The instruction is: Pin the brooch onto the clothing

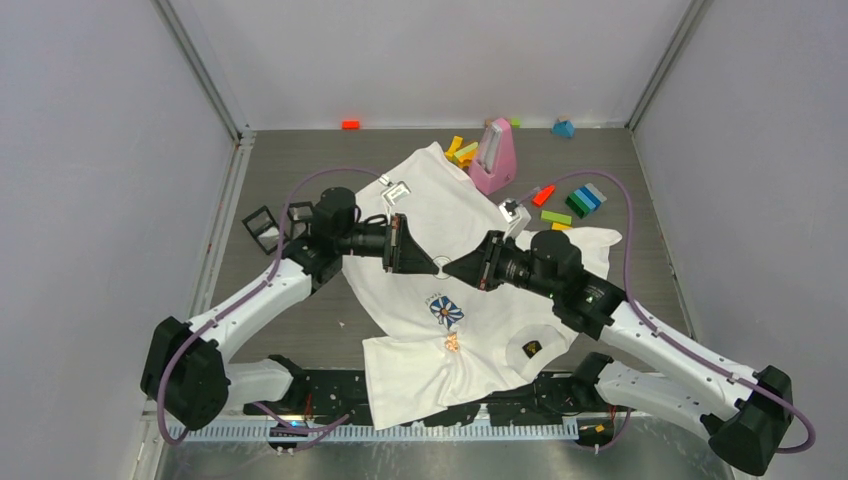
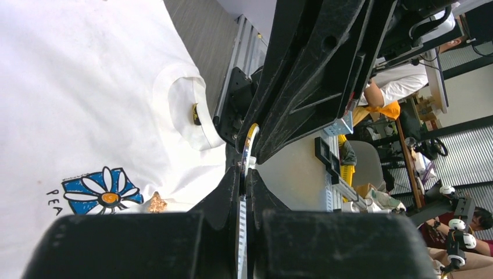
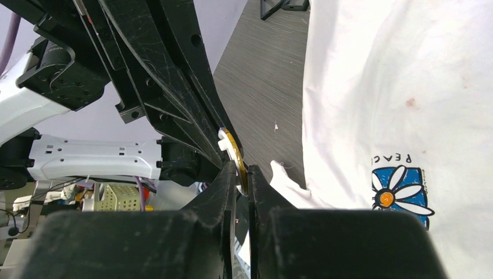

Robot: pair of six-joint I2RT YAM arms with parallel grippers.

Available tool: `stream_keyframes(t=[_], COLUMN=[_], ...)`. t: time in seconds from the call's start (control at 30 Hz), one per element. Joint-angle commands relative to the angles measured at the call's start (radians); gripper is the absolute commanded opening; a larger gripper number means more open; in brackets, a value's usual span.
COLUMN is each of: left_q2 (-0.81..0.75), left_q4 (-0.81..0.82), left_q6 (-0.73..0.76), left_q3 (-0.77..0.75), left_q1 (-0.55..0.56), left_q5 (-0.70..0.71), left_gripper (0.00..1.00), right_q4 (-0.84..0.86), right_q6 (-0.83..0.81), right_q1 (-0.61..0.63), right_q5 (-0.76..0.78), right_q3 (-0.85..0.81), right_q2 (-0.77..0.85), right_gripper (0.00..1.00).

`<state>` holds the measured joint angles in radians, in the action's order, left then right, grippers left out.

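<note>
Left hand (image 1: 431, 264) and right hand (image 1: 451, 268) meet tip to tip, both pinched narrowly on the thin, gold-rimmed brooch (image 1: 441, 266). Beneath lies the clothing (image 1: 480, 215), a white T-shirt with a blue daisy print (image 1: 446, 311), spread on the grey surface (image 1: 300, 160).

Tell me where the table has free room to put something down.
Bare table lies far left, between the wall rail, the red block and the T-shirt. Crowded: far right, around the pink object and coloured blocks; the T-shirt fills the middle.
</note>
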<state>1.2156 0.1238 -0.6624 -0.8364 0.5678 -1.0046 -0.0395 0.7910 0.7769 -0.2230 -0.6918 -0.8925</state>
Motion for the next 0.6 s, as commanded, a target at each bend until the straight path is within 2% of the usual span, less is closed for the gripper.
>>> stream_keyframes(t=[0.0,0.2,0.57], left_q2=[-0.023,0.007,0.030], left_q4=[0.104,0.001,-0.115], left_q6=[-0.036,0.016,0.065], left_q3=[-0.034,-0.057,-0.082], left_q1=[0.060,0.058,0.020], left_q5=[-0.157,-0.120,-0.069], left_gripper=[0.00,0.00,0.00], right_q4=[-0.074,-0.041,-0.004], right_q6=[-0.059,-0.075,-0.076], right_q1=[-0.006,-0.005,-0.004], right_q5=[0.147,0.101,0.037], right_q3=[0.004,0.003,0.027], right_q2=[-0.077,-0.066,0.047], right_gripper=[0.05,0.08,0.25])
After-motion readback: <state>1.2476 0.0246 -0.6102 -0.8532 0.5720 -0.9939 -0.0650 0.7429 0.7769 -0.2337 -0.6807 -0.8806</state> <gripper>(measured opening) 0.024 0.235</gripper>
